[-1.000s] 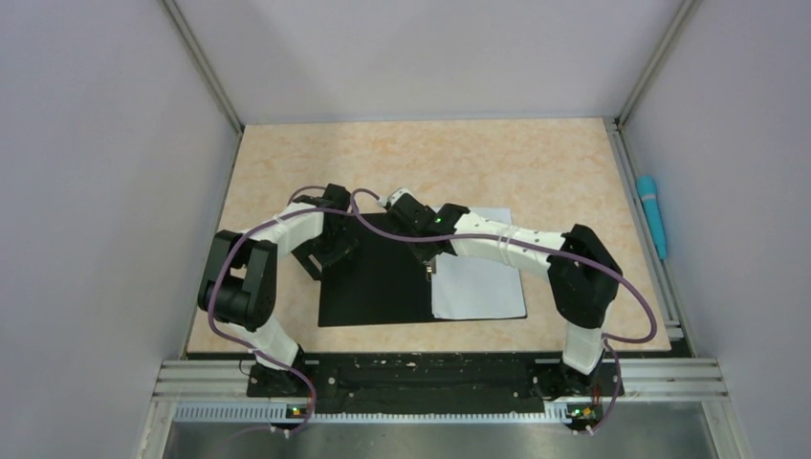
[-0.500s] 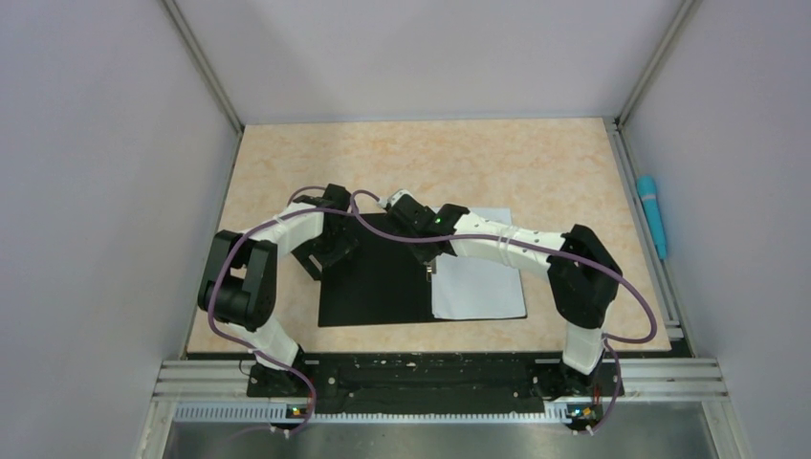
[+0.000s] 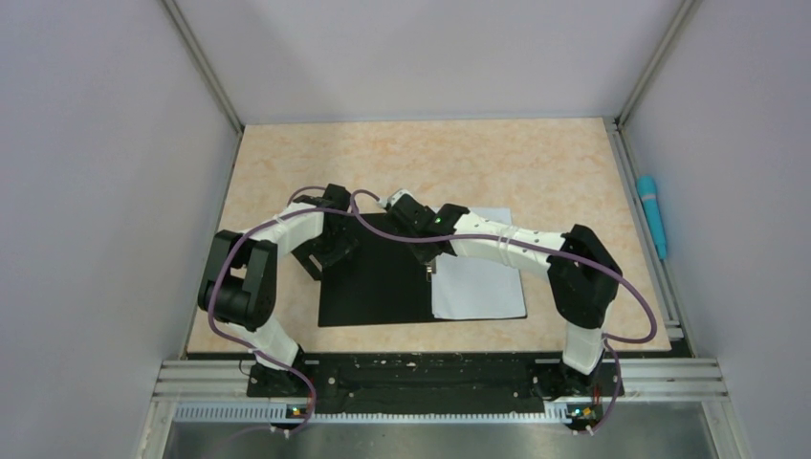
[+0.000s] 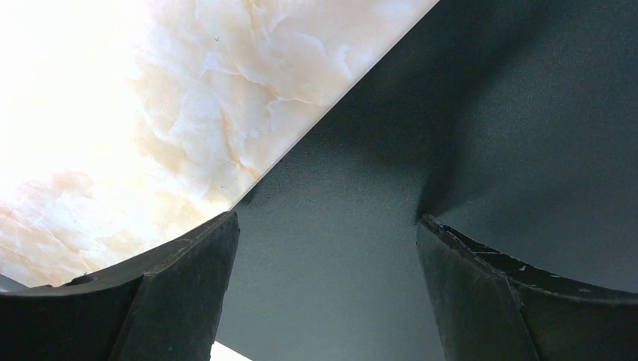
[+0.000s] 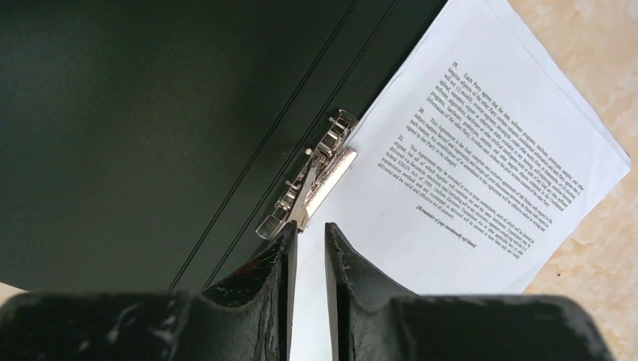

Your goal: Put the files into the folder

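The folder (image 3: 373, 287) lies open on the table, black inside up. The files (image 3: 483, 287), white printed sheets, lie on its right half. In the right wrist view the files (image 5: 481, 165) sit beside the metal spine clip (image 5: 312, 177) on the black folder (image 5: 150, 113). My right gripper (image 5: 308, 226) is nearly shut with a narrow empty gap, its tips at the near end of the clip; from above it (image 3: 430, 263) is over the spine. My left gripper (image 4: 327, 222) is open and empty, low over the folder's left flap (image 4: 451, 113) near its edge; from above it (image 3: 335, 251) is at the far left corner.
A blue pen-like stick (image 3: 653, 215) lies on the right side rail, off the marbled tabletop (image 3: 478, 163). Grey walls close in the left, right and far sides. The arm bases stand on the black rail (image 3: 421, 373) at the near edge.
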